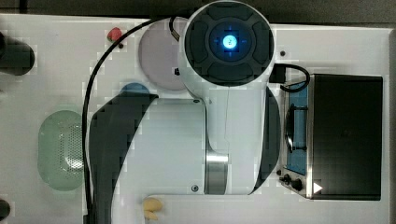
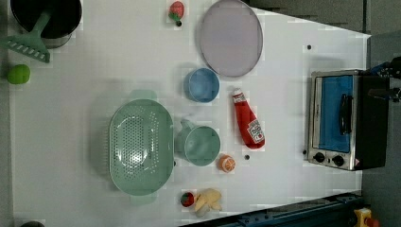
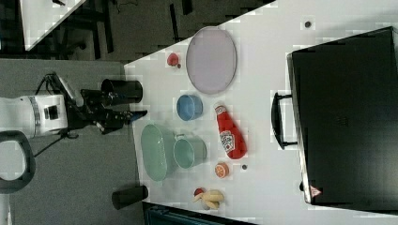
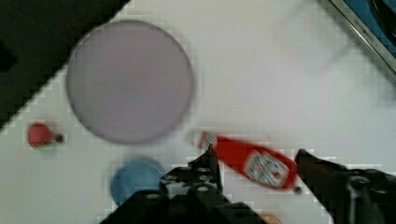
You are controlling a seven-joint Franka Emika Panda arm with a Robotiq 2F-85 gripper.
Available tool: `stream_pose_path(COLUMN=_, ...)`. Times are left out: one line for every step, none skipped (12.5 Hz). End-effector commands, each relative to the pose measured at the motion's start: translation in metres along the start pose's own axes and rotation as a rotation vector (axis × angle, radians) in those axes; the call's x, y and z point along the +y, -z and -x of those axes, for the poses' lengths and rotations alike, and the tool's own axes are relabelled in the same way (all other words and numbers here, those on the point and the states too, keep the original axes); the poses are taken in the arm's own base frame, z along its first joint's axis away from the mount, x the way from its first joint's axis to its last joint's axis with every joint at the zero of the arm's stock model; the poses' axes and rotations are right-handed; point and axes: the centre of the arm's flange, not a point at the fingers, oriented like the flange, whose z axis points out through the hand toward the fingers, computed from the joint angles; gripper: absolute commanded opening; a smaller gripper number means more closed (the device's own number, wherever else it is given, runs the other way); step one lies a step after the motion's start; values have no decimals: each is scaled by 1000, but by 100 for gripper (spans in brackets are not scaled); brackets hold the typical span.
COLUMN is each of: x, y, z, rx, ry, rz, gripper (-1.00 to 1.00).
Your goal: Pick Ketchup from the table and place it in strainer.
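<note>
The Ketchup [image 2: 248,125], a red squeeze bottle with a white cap, lies flat on the white table between the blue bowl and the toaster oven. The wrist view has the Ketchup [image 4: 254,163] below and between my two spread fingers [image 4: 210,161], and my gripper [image 4: 256,156] is open and holds nothing. My gripper [image 3: 136,114] hangs well above the table. The mint-green strainer [image 2: 141,146] stands empty at the left view's left of the green cup [image 2: 198,142]. The strainer [image 1: 60,147] also appears at the top view's left, beside my arm.
A toaster oven [image 2: 345,118] stands at the left view's right. A grey plate [image 2: 231,38], a blue bowl [image 2: 202,85], a strawberry [image 2: 176,10], an orange half [image 2: 227,163], a banana bunch [image 2: 208,198] and a dark pot [image 2: 47,16] lie around the table.
</note>
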Motion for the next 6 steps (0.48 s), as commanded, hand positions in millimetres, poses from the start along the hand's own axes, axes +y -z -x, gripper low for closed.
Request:
stream_pose_path(x=54, y=22, z=25, rx=-66, ry=-79, rz=38, gripper=59)
stream_pose_path(x=54, y=13, z=27, rx=-79, ry=-77, rz=51, gripper=81)
stream_pose_path(x=53, y=1, z=29, rx=-92, ry=-65, rz=63, gripper=100)
stream_pose_path(x=51, y=-12, z=32, rx=-101, ry=-34, rz=71, gripper=100)
stream_pose_path(x=48, y=-26, z=35, rx=-109, ry=10, rz=78, gripper=100)
stream_pose_path(x=45, y=-42, z=39, rx=-121, ry=61, rz=86, gripper=100)
